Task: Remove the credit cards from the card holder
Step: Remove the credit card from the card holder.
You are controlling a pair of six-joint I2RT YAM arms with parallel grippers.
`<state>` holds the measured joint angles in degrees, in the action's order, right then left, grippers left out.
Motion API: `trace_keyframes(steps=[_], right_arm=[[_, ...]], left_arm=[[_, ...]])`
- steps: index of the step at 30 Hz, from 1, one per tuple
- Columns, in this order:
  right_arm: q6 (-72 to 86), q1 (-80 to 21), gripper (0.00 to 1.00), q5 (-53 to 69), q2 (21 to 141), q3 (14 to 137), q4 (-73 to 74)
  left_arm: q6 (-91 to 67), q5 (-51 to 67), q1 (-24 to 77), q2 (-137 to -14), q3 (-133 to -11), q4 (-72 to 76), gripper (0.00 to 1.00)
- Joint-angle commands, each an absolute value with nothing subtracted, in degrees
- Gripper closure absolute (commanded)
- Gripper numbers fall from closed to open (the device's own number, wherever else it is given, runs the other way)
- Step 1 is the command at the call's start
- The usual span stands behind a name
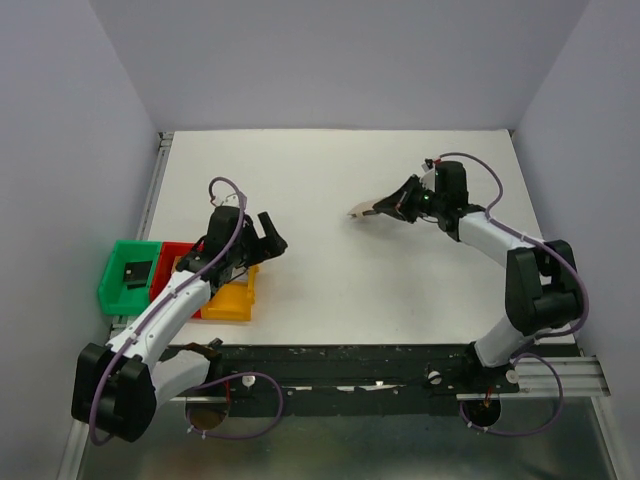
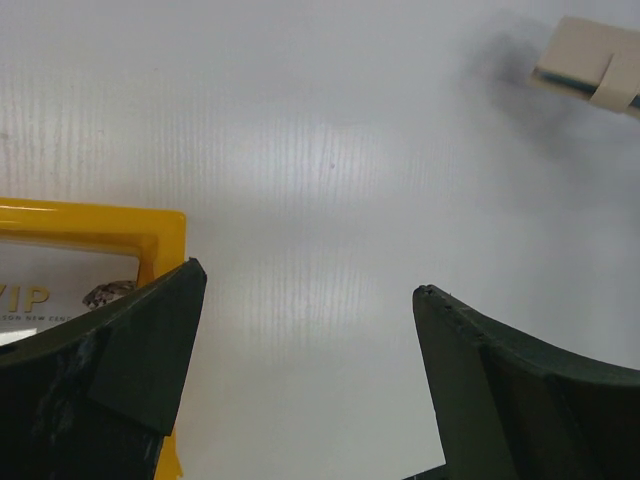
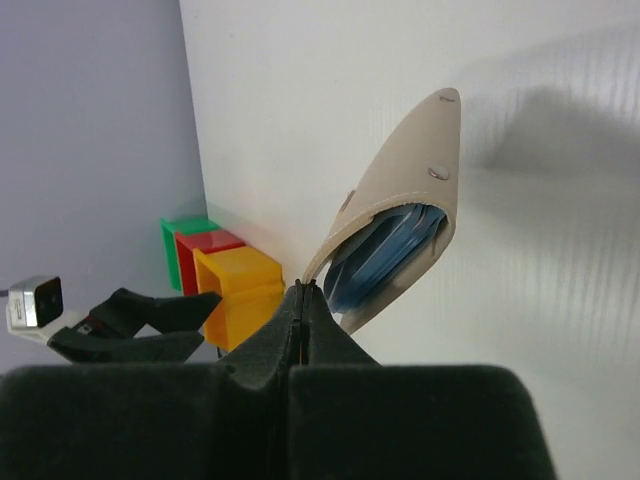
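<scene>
Status: partway at best. Right gripper (image 1: 384,209) is clamped shut on one edge of the card holder (image 1: 362,212). It holds the holder seemingly clear of the table (image 1: 330,160), at about 2 o'clock from table centre, free end pointing to 9 o'clock.

Right wrist view shows blue layers inside the fold; can't tell lining from cards. One pale card (image 2: 50,298) with VIP print lies in the yellow bin (image 2: 95,222), half hidden by a left finger. Probably an extracted one, my guess. No other cards visible.

Left gripper (image 1: 268,233) is wide open and empty. It hovers at the bin's 3 o'clock rim, aimed toward the holder. Right arm reaches in from 4 o'clock, elbow bent.
</scene>
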<state>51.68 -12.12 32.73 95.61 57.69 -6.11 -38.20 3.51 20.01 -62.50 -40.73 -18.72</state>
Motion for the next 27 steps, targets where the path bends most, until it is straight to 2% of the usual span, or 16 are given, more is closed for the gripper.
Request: trace_keyframes(steps=[1,10,14,18,27], right_arm=[[51.95,-13.45,1.0,36.74,88.17,53.1,-7.56],[51.59,-15.12,1.0,41.3,73.93,45.1,-6.68],[51.94,-15.73,1.0,44.56,69.01,43.24,-6.07],[51.77,-15.82,1.0,45.7,64.44,42.71,-2.65],[50.36,-15.73,1.0,47.02,60.65,46.4,9.13]], left_arm=[[-44.11,8.34,20.21,-57.75,-35.96,-7.93,0.01],[-53.34,16.69,20.56,-55.11,-25.94,15.79,0.01],[-54.32,19.51,22.49,-56.16,-25.13,25.21,0.01],[-44.42,16.97,28.72,-55.2,-28.73,25.23,0.01],[-11.73,1.77,48.49,-54.14,-34.1,21.1,0.01]])
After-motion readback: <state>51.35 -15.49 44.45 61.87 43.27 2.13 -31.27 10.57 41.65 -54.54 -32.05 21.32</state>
